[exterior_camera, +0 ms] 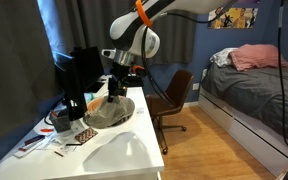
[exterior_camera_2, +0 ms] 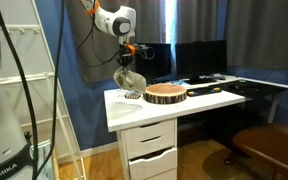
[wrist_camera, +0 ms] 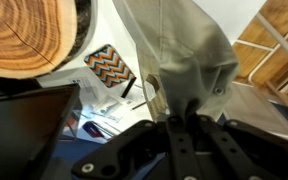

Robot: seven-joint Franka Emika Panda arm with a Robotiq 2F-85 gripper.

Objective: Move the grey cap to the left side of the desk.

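Over the short end of the desk point(exterior_camera: 124, 152): the gripper point(exterior_camera_2: 130, 60) hangs from the arm, pointing down at the white top, close to the end edge.
Jaws: clenched on a fold of cloth at the top of the grey cap point(exterior_camera_2: 131, 82); in the wrist view the fabric is bunched between the fingers point(wrist_camera: 156, 92).
Grey cap: held up by that fold, hanging limp and long below the gripper. Its lower part hangs in the air above the worktop, near the end edge.
Wood slab point(exterior_camera_2: 166, 94): round, bark-edged, lying flat on the top just beside the hanging cap, on the side away from the end edge. Contact between cap and slab cannot be settled.
Patterned card point(wrist_camera: 109, 68): zigzag print, flat on the top next to the slab, among small papers.
Monitor point(exterior_camera: 82, 68): dark screen, upright along the rear long edge.
Swivel chair point(exterior_camera: 170, 95): brown, on the floor off the front long edge, apart from the desk.
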